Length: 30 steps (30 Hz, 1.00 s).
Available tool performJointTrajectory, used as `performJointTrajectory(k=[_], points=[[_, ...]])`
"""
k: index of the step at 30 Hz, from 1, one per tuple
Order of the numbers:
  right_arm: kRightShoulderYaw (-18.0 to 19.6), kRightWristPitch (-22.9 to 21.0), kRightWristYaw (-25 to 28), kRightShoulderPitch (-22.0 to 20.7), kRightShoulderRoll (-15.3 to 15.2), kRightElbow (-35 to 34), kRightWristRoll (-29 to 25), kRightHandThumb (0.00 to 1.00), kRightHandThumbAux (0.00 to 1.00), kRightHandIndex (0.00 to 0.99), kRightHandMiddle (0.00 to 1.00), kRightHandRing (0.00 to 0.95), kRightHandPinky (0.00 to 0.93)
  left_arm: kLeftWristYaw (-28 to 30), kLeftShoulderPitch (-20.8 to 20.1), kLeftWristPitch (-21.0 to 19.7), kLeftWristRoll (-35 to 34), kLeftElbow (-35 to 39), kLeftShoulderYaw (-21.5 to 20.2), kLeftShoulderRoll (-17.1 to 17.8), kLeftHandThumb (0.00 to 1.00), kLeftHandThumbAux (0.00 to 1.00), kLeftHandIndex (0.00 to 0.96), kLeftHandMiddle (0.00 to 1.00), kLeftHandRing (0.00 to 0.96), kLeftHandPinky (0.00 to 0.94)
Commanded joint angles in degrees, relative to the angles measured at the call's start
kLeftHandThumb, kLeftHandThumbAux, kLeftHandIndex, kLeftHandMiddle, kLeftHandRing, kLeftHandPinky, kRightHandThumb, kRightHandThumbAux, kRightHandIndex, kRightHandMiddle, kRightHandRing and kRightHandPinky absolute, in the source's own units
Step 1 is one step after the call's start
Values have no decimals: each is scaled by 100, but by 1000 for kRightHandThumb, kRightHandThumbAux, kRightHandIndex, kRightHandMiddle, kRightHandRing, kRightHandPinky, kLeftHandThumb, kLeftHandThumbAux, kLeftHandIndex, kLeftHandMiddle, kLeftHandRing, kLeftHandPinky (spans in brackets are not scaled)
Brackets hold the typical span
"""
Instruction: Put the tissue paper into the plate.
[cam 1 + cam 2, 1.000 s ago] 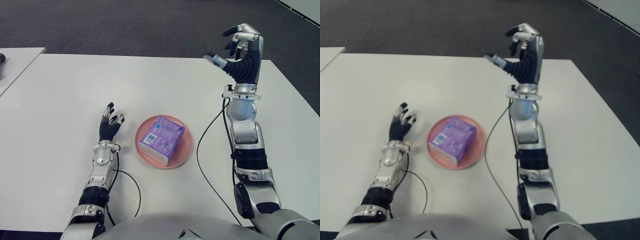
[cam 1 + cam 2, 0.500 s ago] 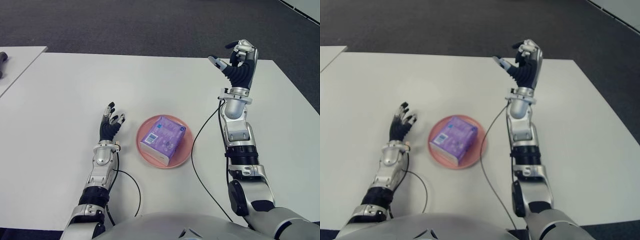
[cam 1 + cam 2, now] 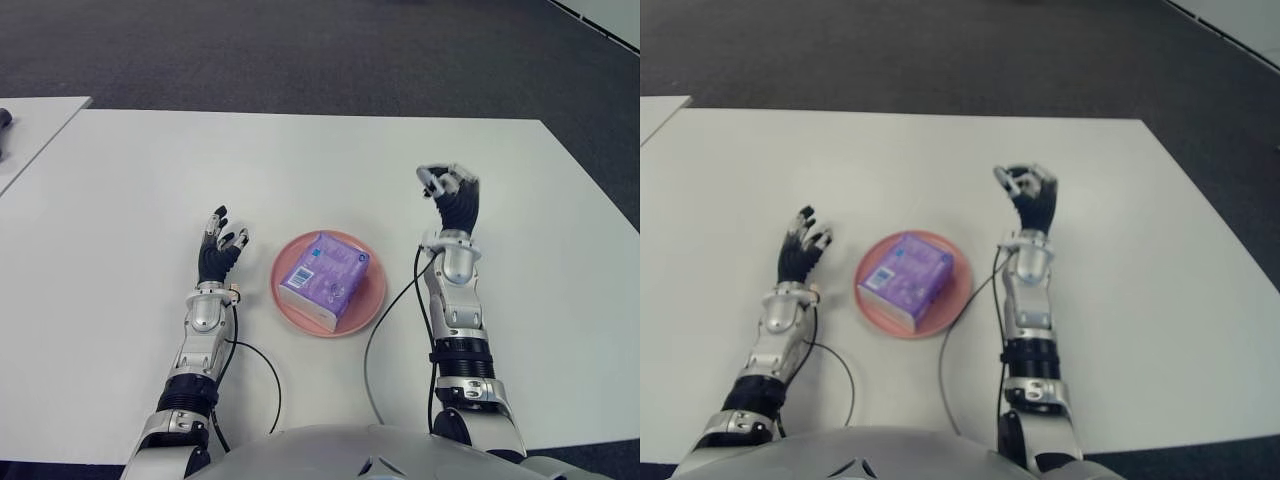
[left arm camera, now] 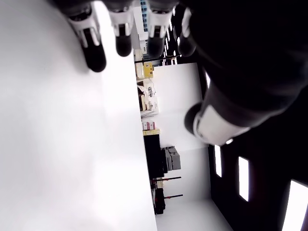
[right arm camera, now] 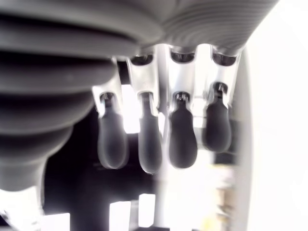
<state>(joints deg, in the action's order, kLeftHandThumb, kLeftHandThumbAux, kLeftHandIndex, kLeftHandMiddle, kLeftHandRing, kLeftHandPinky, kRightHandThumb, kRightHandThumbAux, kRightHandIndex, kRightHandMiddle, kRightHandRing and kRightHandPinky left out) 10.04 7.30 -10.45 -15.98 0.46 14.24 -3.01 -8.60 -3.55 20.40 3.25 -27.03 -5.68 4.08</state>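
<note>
A purple tissue pack (image 3: 323, 273) lies inside the pink plate (image 3: 372, 297) at the middle of the white table. To the right of the plate, my right hand (image 3: 446, 186) stands upright on its forearm, with loosely bent fingers (image 5: 149, 144) that hold nothing. My left hand (image 3: 223, 238) shows just left of the plate, low over the table, its fingers (image 4: 122, 38) spread and empty. Neither hand touches the pack or the plate.
The white table (image 3: 300, 160) stretches far behind the plate, with dark carpet (image 3: 300, 50) beyond its back edge. A second table corner (image 3: 30, 115) shows at the far left. Black cables (image 3: 385, 320) run from both forearms across the table near my body.
My right arm has come down from a high raised pose and drawn back toward me, now low beside the plate. The pack, the plate and my left hand have stayed put.
</note>
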Motion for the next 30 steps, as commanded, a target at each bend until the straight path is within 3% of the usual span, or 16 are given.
performJointTrajectory(k=[1, 3, 4, 7, 10, 17, 30], points=[[279, 763, 933, 46, -197, 1268, -571, 736, 708, 412, 356, 366, 328, 89, 74, -48, -22, -131, 5, 19, 0, 698, 0, 0, 0, 0], [381, 1177, 1253, -118, -407, 2086, -598, 706, 718, 405, 290, 290, 253, 78, 69, -9, -19, -158, -2, 13, 0, 698, 0, 0, 0, 0], [410, 1314, 1343, -199, -484, 2379, -587, 567, 697, 310, 247, 245, 208, 72, 68, 11, -16, -168, -4, 10, 0, 700, 0, 0, 0, 0], [408, 1542, 1428, -329, -545, 2710, -517, 380, 678, 185, 182, 177, 143, 68, 56, 43, -16, -192, -11, 14, 0, 702, 0, 0, 0, 0], [368, 1777, 1508, -349, -553, 2918, -458, 294, 676, 116, 118, 112, 94, 86, 63, 12, -23, -155, -10, 19, 0, 707, 0, 0, 0, 0], [303, 2283, 1613, -223, -537, 3241, -368, 228, 692, 50, 42, 36, 41, 100, 73, -50, -26, -113, -9, 30, 0, 707, 0, 0, 0, 0], [-20, 2506, 1777, 174, -702, 3248, -52, 123, 728, 0, 0, 0, 2, 145, 109, -24, -63, -67, 13, 26, 0, 700, 0, 0, 0, 0]])
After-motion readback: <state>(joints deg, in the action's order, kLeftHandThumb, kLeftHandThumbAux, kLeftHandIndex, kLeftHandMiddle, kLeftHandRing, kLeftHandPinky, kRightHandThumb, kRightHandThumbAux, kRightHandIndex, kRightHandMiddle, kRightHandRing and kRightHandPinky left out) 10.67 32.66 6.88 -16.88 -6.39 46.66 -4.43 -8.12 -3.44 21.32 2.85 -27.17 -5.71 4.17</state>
